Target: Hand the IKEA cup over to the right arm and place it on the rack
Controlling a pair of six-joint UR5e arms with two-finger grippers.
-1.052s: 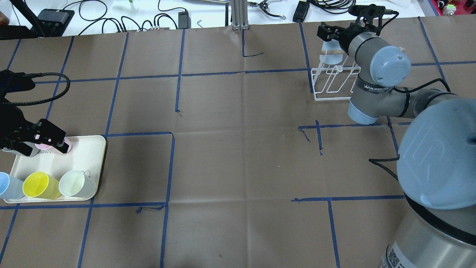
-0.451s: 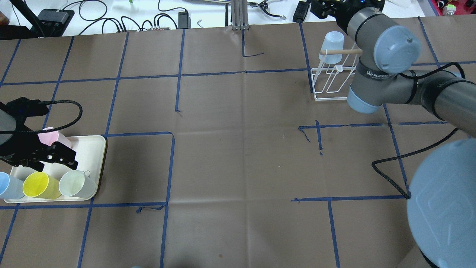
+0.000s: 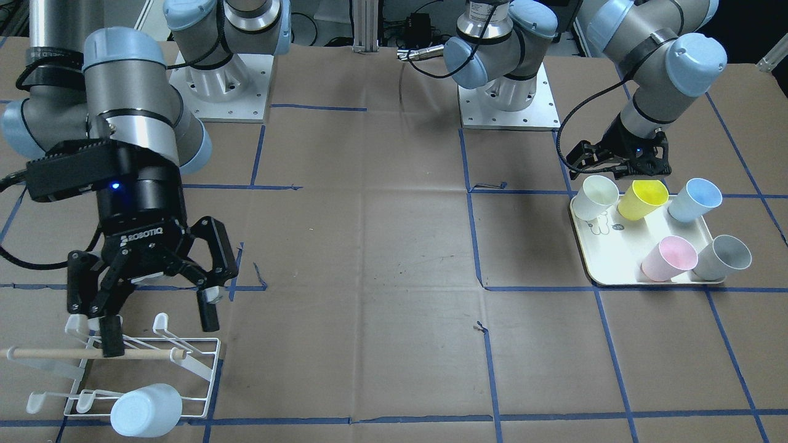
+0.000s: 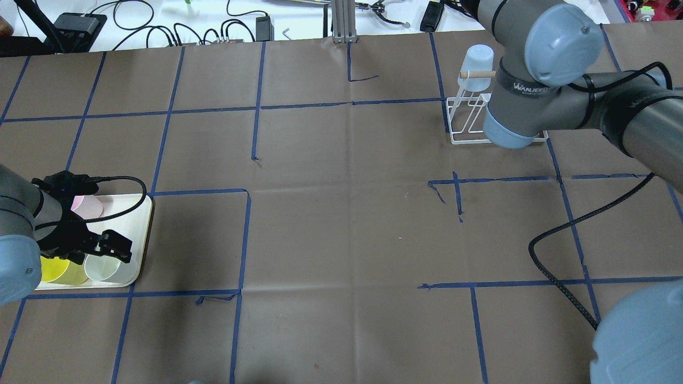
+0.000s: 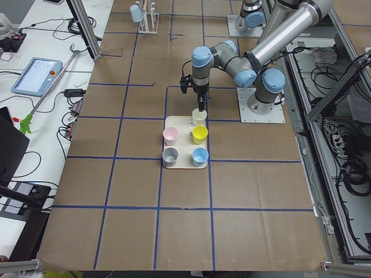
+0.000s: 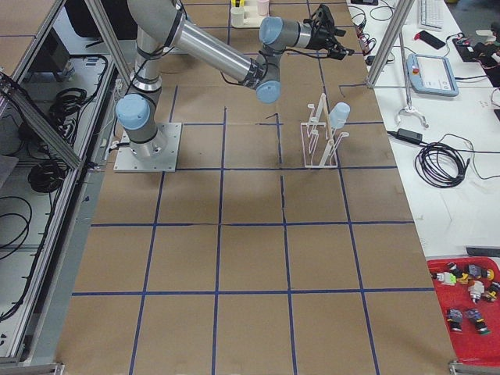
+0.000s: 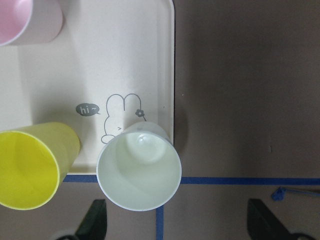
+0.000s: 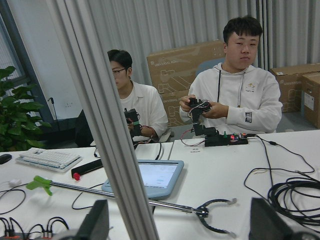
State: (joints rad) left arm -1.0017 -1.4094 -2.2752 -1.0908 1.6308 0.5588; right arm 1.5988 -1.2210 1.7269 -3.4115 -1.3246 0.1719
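Observation:
My left gripper (image 3: 619, 167) is open and hovers over the near corner of the cream tray (image 3: 615, 261). In the left wrist view its open gripper (image 7: 177, 225) stands over a white cup (image 7: 139, 172), which is upright and not touched. The same white cup (image 3: 597, 195) stands beside a yellow cup (image 3: 642, 198). My right gripper (image 3: 157, 323) is open and empty, high above the table and well away from the white wire rack (image 3: 200, 369) and its wooden dowel (image 3: 141, 354). A pale blue cup (image 3: 146, 410) hangs upside down on a rack prong.
The tray also holds a blue cup (image 3: 694, 199), a pink cup (image 3: 668, 257) and a grey cup (image 3: 722, 257). Blue tape lines cross the brown table. Cables and a metal post line the far edge (image 4: 341, 21). Two operators show in the right wrist view.
My left gripper has moved from the pink cup to above the white cup. My right gripper has drawn back from the pale blue cup on the rack.

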